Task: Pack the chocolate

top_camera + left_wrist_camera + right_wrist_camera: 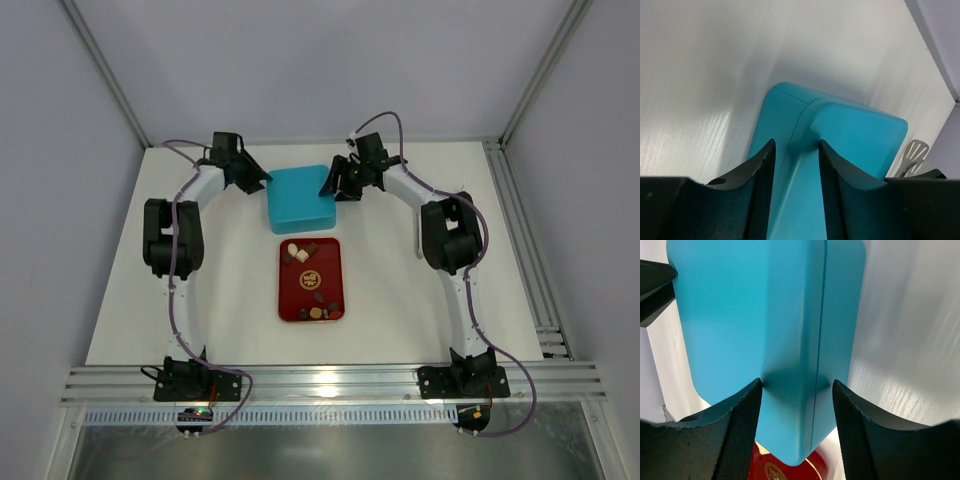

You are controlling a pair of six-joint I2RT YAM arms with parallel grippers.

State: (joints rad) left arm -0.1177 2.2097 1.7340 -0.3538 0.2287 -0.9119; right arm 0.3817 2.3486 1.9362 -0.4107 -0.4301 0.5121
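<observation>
The chocolate (300, 252) is several tiny brown, tan and cream sweets lying on a red tray (285, 300) at mid-table, with more at its near end (320, 311). A closed teal box (300, 198) sits just beyond the tray. My left gripper (262, 181) is at the box's far left corner, and its jaws (796, 145) are opening at the teal box (855, 130). My right gripper (335, 186) is at the middle of the box's right side, and its jaws (796, 382) are astride that edge of the box (750, 305). The tray's red edge (765, 467) shows below it.
White table with grey walls on three sides. An aluminium rail (520, 240) runs along the right edge and another (330, 380) along the near edge by the arm bases. The left gripper's black tip (655, 285) shows at the left of the right wrist view.
</observation>
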